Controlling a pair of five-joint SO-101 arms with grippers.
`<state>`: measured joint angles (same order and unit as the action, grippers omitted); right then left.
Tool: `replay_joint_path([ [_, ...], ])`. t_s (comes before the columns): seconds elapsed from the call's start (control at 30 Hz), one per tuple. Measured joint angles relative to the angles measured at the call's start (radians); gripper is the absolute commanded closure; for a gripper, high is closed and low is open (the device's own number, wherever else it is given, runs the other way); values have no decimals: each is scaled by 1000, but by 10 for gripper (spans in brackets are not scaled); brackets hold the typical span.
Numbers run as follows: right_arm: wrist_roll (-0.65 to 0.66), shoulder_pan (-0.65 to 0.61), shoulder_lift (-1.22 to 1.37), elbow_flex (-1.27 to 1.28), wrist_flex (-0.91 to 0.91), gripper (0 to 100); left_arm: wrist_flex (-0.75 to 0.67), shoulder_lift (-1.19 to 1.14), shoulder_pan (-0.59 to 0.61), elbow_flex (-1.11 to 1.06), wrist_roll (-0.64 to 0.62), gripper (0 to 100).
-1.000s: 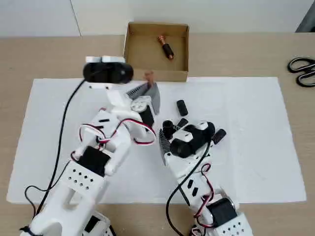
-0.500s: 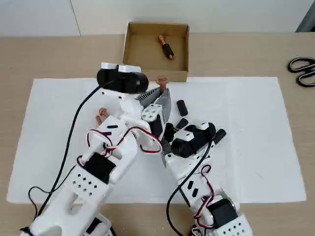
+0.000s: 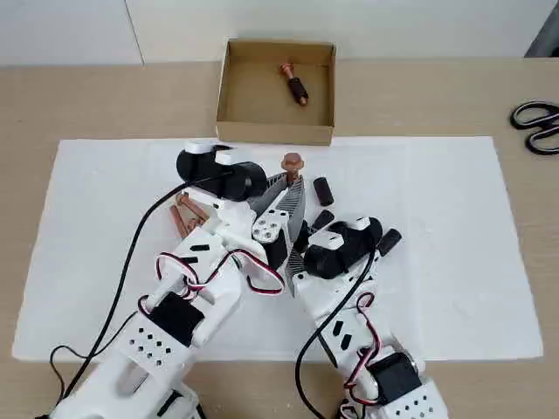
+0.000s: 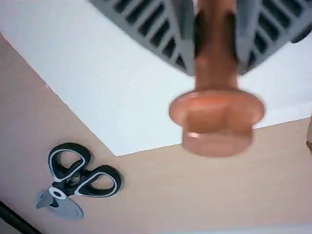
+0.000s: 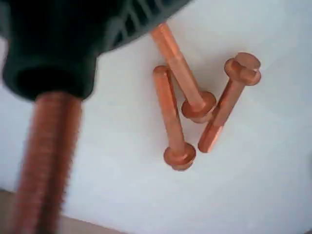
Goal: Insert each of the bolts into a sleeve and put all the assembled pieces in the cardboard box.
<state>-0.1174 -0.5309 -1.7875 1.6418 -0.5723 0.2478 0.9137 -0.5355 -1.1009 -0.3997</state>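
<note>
In the left wrist view the bolt (image 4: 216,117) is blurred, its shank partly covered by the left gripper (image 4: 215,56) and cut off at the frame edge. In the right wrist view the sleeve (image 5: 48,53) is blurred and cropped, and the bolt's threads run out of frame. In the high view the scissors (image 3: 534,122) are cropped at the right edge, and the left arm (image 3: 210,262) hides part of the loose bolts (image 3: 188,214) left of centre.
</note>
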Motion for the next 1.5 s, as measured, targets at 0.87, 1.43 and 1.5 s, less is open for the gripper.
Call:
replay_joint_path([
  [0.87,0,0,0,0,0,995,0,6,-32,0,6,994],
  [1.43,-2,-2,0,2,0,995,-5,23,-40,-95,37,994],
  [1.5,-2,-2,0,2,0,995,-5,23,-40,-109,37,994],
])
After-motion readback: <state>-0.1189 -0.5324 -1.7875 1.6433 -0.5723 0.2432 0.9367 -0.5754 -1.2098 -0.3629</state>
